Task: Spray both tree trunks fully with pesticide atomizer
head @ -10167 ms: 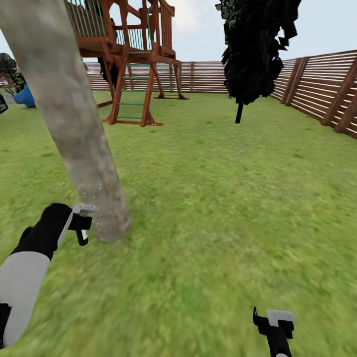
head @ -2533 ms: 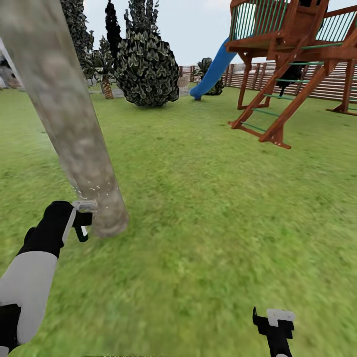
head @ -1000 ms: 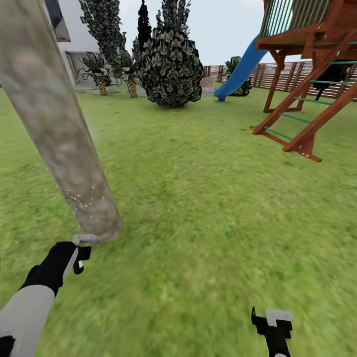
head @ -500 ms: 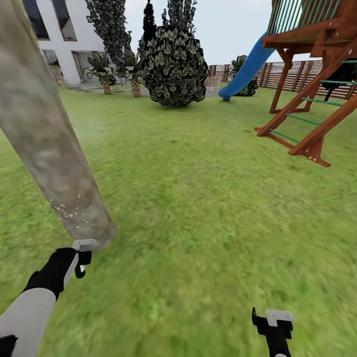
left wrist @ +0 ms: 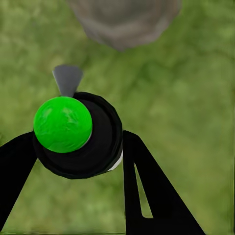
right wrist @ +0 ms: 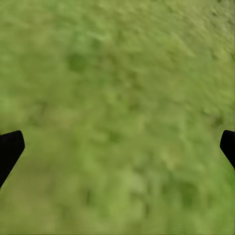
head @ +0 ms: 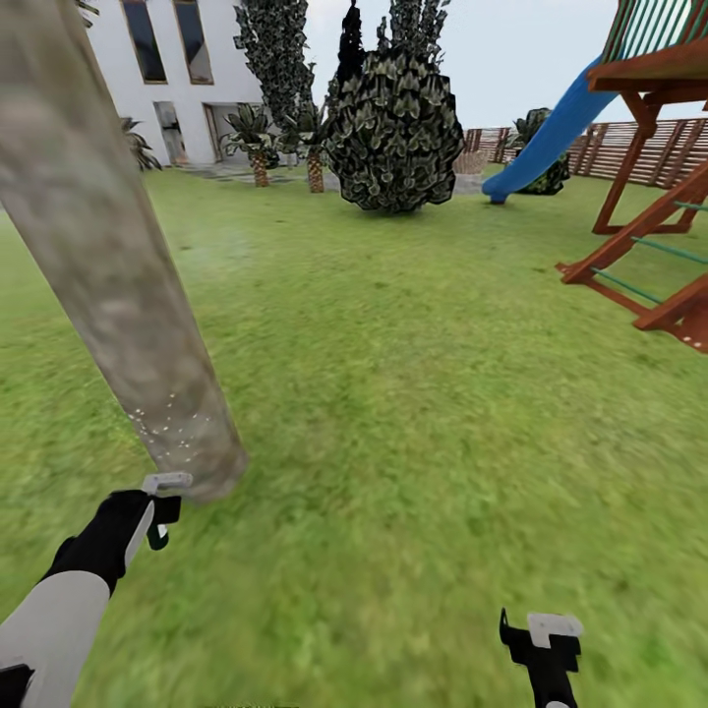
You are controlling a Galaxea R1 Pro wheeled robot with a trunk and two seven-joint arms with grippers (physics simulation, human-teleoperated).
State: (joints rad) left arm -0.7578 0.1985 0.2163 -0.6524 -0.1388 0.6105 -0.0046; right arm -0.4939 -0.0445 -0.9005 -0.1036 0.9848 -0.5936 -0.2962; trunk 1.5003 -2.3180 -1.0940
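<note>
We note a thick round trunk of mottled beige-grey bark [head: 118,285] leaning across the left of the head view, its base meeting the blurry green grass lawn [head: 423,393] just beyond our left gripper [head: 160,511]. Fine white specks of pesticide [head: 167,423] dot the bark low on the trunk, near the base.

In the left wrist view the two black fingers [left wrist: 147,191] are closed against the black round body of the pesticide atomizer [left wrist: 81,134], which has a glossy bright green domed cap and a small grey tapered nozzle pointing toward the trunk base [left wrist: 122,19]. A strip of grass separates nozzle and trunk.

Our right gripper [head: 543,639] hangs low over bare grass, well apart from the trunk. In the right wrist view only its two black fingertips [right wrist: 10,149] show at opposite edges, spread wide with nothing between them but grass [right wrist: 117,117].

Surroundings, far side of the lawn: a rounded dark bush of pale-edged leaves [head: 393,128], small palm-like plants [head: 258,133], a white building with tall windows [head: 177,69], a blue slide [head: 546,133], a red-brown wooden play frame with green rungs [head: 654,197], and a brown slatted fence [head: 678,152].

The grass between the trunk and the play frame is a wide, flat, open stretch.
</note>
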